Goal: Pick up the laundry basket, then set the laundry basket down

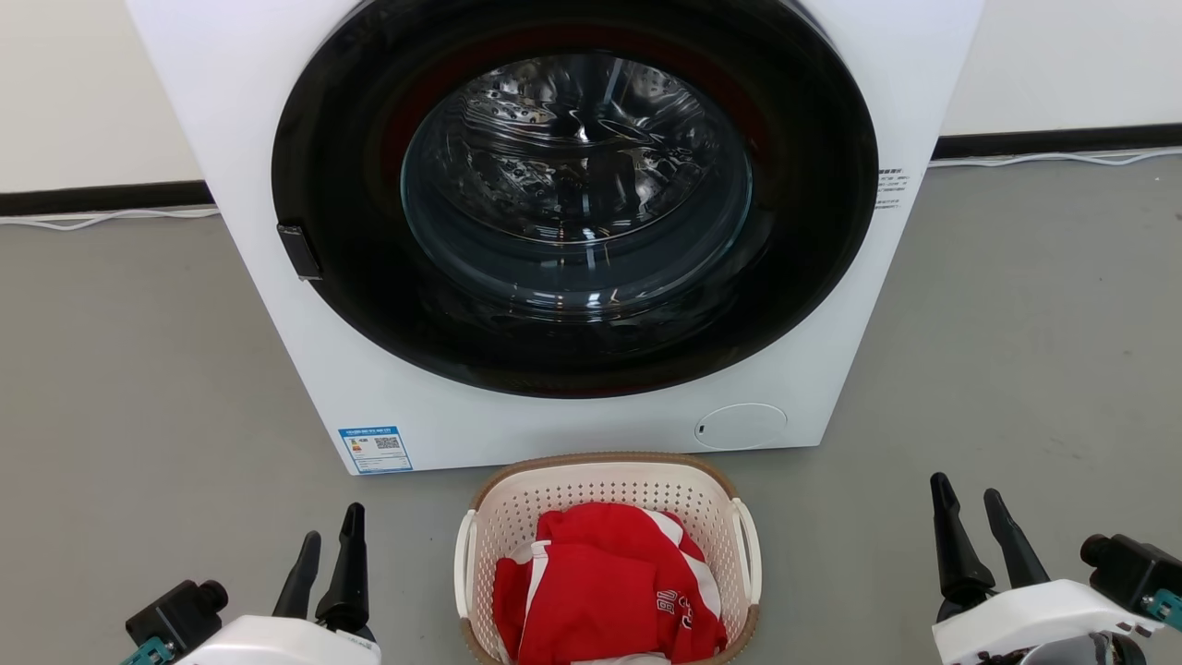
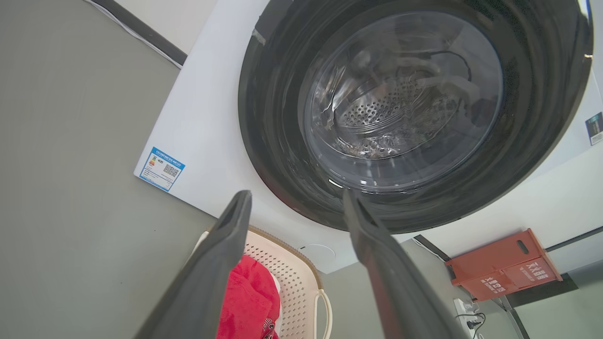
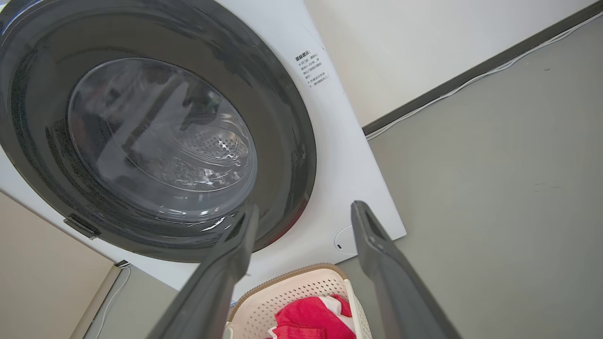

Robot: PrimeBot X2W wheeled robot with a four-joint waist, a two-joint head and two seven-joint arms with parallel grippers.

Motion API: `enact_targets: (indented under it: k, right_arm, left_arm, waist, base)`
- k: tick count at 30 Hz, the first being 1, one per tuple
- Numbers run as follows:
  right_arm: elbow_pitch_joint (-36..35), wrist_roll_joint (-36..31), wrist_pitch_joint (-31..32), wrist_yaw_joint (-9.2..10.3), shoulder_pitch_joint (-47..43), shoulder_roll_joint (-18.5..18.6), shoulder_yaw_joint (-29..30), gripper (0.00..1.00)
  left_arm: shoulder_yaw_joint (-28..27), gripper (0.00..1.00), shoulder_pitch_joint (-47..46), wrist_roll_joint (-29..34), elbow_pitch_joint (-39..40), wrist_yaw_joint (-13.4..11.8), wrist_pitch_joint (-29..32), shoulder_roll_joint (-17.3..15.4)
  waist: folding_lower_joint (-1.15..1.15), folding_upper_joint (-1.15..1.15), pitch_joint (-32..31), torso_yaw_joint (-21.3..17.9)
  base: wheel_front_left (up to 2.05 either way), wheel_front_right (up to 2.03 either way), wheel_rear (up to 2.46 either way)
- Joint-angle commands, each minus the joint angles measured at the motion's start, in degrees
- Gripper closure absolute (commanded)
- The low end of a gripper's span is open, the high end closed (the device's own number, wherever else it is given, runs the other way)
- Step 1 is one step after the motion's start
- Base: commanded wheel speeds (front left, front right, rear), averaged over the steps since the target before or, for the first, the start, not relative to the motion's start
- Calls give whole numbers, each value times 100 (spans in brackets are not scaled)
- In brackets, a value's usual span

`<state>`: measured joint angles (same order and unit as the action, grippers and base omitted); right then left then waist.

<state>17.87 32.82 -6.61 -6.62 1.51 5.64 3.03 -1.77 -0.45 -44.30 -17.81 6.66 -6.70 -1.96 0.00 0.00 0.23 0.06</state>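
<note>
The left gripper (image 1: 331, 528) is seen with its two dark fingers spread apart, and nothing is held between them. The right gripper (image 1: 966, 489) is likewise spread wide and empty. The laundry basket (image 1: 600, 482) is found between the two claws, to the right of the left one and to the left of the right one, and it is touched by neither. It is set on the grey floor (image 1: 138, 369), and a clear strip of floor is left on each side; the wider gap is on the right claw's side. The basket's far rim is placed a little ahead of both sets of fingertips, while its near end lies alongside the wrists.

In the left wrist view the basket is seen low between the fingers, partly hidden by the left finger. In the right wrist view it is seen low between the fingers, towards that claw's left.

A crumpled red garment (image 1: 600, 582) with white trim is held in the basket. One white loop handle (image 1: 464, 563) is turned towards the left claw, the other (image 1: 750, 554) towards the right claw. Ahead of both claws, just beyond the basket, a white washing machine (image 1: 231, 111) is stood with its round dark door (image 1: 572, 351) shut.
</note>
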Motion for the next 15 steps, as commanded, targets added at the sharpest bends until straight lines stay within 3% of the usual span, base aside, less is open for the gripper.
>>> enact_targets:
  k: [1,15]
  right_arm:
    - [-100,-197,-97,-52,291,107,-108,0]
    - [100,-1250,-334,-63,358,224,-223,0]
  left_arm:
    - [-133,0,-210,196,177,56,-80,-60]
    - [-198,0,-164,1418,145,64,-319,-70]
  waist:
    - [0,0,1,0]
    - [0,0,-30,-6]
  base:
    - [0,0,0]
    - [0,0,0]
